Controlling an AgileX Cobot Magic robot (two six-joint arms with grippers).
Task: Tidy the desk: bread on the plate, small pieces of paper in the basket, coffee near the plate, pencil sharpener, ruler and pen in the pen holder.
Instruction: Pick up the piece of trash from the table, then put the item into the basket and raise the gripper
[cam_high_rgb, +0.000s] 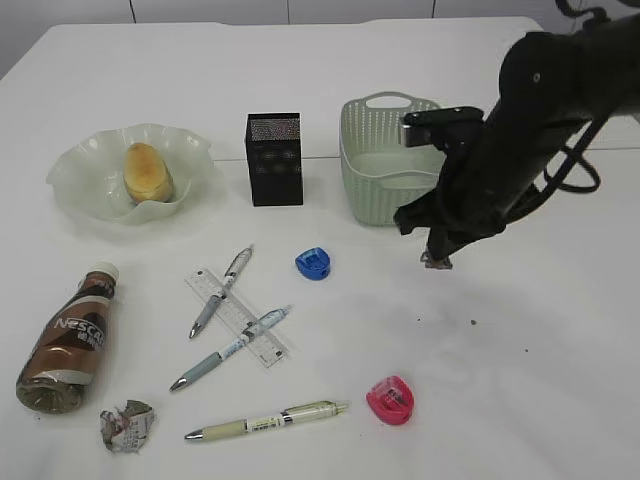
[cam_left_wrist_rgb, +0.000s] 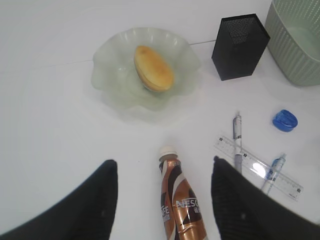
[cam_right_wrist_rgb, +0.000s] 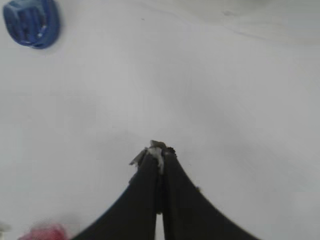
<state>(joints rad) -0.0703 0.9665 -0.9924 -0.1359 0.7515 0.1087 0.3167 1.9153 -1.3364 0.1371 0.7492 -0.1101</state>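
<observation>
The bread (cam_high_rgb: 147, 172) lies in the ruffled green plate (cam_high_rgb: 80, 165). The coffee (cam_high_rgb: 70, 340) lies on its side at the desk's front left. My left gripper (cam_left_wrist_rgb: 163, 161) hangs open above it, one finger on each side, not touching. My right gripper (cam_high_rgb: 437, 258) is shut on a small piece of paper (cam_right_wrist_rgb: 156, 146), just in front of the basket (cam_high_rgb: 385, 165). The ruler (cam_high_rgb: 236, 317) lies under two pens (cam_high_rgb: 222, 290), and a third pen (cam_high_rgb: 265, 422) lies nearer the front. A blue pencil sharpener (cam_high_rgb: 313, 263) and a pink one (cam_high_rgb: 390, 400) lie loose. The pen holder (cam_high_rgb: 274, 158) stands upright.
A crumpled paper ball (cam_high_rgb: 126, 425) sits at the front left beside the bottle's base. Tiny dark specks (cam_high_rgb: 472, 322) dot the desk (cam_high_rgb: 520, 400) at the right. The right arm's dark bulk (cam_high_rgb: 540, 110) hangs over the basket's right side.
</observation>
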